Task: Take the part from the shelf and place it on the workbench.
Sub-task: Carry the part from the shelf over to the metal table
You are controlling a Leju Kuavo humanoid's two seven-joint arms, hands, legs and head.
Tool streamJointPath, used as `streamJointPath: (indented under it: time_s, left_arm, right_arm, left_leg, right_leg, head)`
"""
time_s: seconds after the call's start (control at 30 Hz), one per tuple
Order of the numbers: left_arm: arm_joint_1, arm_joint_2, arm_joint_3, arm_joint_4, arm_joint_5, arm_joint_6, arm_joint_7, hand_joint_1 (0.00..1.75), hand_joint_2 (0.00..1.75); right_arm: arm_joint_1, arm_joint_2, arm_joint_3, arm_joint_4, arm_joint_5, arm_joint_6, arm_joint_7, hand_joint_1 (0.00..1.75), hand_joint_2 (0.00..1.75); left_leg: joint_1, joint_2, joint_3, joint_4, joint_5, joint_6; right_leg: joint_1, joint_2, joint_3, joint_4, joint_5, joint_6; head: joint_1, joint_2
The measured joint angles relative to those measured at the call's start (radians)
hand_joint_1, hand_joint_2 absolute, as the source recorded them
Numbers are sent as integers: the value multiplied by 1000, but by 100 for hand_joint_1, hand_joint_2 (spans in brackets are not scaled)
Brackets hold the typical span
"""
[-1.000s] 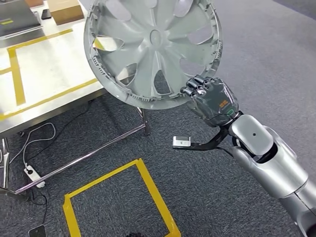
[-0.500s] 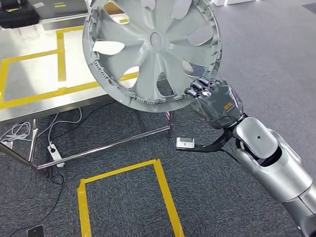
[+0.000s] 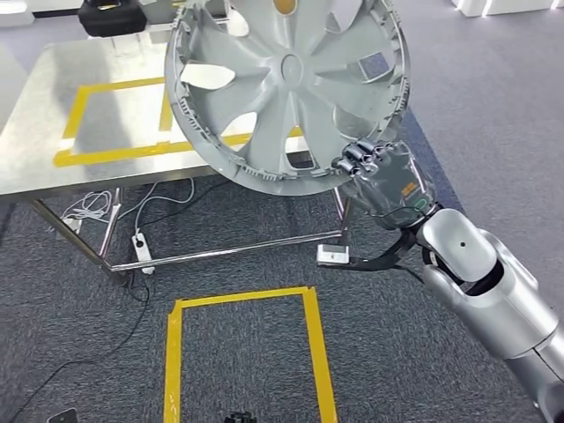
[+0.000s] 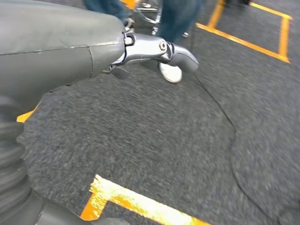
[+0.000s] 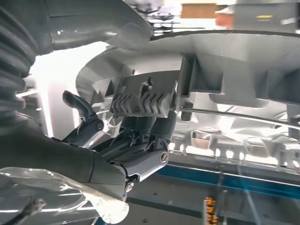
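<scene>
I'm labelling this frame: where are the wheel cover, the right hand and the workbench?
wheel cover (image 3: pixel 291 68): head view, centre hub.
right hand (image 3: pixel 386 181): head view, back of the hand gripping the cover's rim.
workbench (image 3: pixel 40 132): head view, bare steel top.

Bare workbench (image 3: pixel 40 141) ahead; black case (image 3: pixel 109 15) at back.

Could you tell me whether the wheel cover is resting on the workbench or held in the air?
In the air: the right hand grips the wheel cover by its rim, tilted above the workbench.
</scene>
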Motion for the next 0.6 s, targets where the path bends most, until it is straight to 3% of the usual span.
streamJointPath:
  time_s: [0.07, 0.13, 0.17, 0.23, 0.3, 0.37, 0.43, 0.47, 0.5, 0.57, 0.6]
  left_arm:
    - [0, 1, 3, 0, -1, 0, 0, 0, 175]
    - [-3, 0, 4, 0, -4, 0, 0, 0, 175]
    - [-4, 0, 4, 0, -5, 0, -1, 0, 175]
    - [-3, -1, 4, 1, -7, 0, -6, 0, 175]
    - [-3, -3, 5, 2, -7, -3, -15, 0, 175]
    - [-9, -5, 7, 2, -7, -9, -24, 0, 175]
    - [-13, -6, 9, 4, -6, -15, -34, 0, 175]
    - [-13, -6, 11, 5, -6, -20, -41, 0, 175]
    - [-13, -6, 12, 7, -7, -26, -47, 0, 175]
    - [-13, -6, 13, 10, -8, -41, -58, 0, 175]
    - [-14, -6, 13, 11, -10, -48, -62, 0, 175]
  right_arm:
    - [1, 0, -1, 0, 0, 0, 0, 175, 175]
    - [1, -1, -2, -1, 0, -1, 0, 175, 175]
    - [1, -1, -2, -1, 0, -1, 0, 175, 175]
    - [0, -2, -2, -2, 0, -2, -1, 175, 175]
    - [0, -2, -3, -3, 0, -2, -1, 175, 175]
    - [3, -6, -4, -3, -1, -3, 0, 175, 175]
    - [9, -9, -4, -3, -3, -4, 1, 175, 175]
    - [13, -10, -4, -2, -3, -4, 1, 175, 175]
    - [16, -10, -4, -2, -3, -5, 2, 175, 175]
    - [19, -11, -4, -1, -1, -6, 4, 175, 175]
    - [19, -11, -5, 0, 0, -8, 5, 175, 175]
  left_leg:
    - [-8, 34, 70, -131, 64, 12]
    - [-20, 69, 116, -224, 83, 26]
    - [-25, 72, 120, -235, 77, 31]
    - [-22, 50, 122, -244, 76, 39]
    - [-16, 29, 128, -253, 79, 50]
    - [-12, 11, 131, -256, 79, 59]
    - [-13, -7, 134, -256, 76, 63]
    - [-13, -14, 137, -256, 74, 63]
    - [-13, -20, 140, -255, 71, 63]
    - [-12, -30, 146, -251, 63, 57]
    - [-14, -34, 146, -245, 59, 53]
  right_leg:
    - [4, -26, 15, 0, -11, 6]
    - [11, -50, 23, 0, -22, 15]
    - [14, -61, 25, -2, -25, 20]
    - [14, -75, 30, -5, -33, 30]
    - [9, -32, 13, 34, -63, 37]
    - [6, 31, -52, 153, -115, 39]
    - [7, 50, -129, 270, -138, 42]
    - [7, 52, -150, 285, -123, 43]
    - [6, 52, -151, 259, -87, 43]
    - [5, 54, -111, 134, -1, 42]
    - [4, 57, -86, 71, 27, 40]
  head:
    - [0, 0]
    - [1, 0]
    - [2, 0]
    - [3, 0]
    - [6, 0]
    - [12, 0]
    - [14, 0]
    - [14, 0]
    - [14, 0]
    - [15, 0]
    - [15, 0]
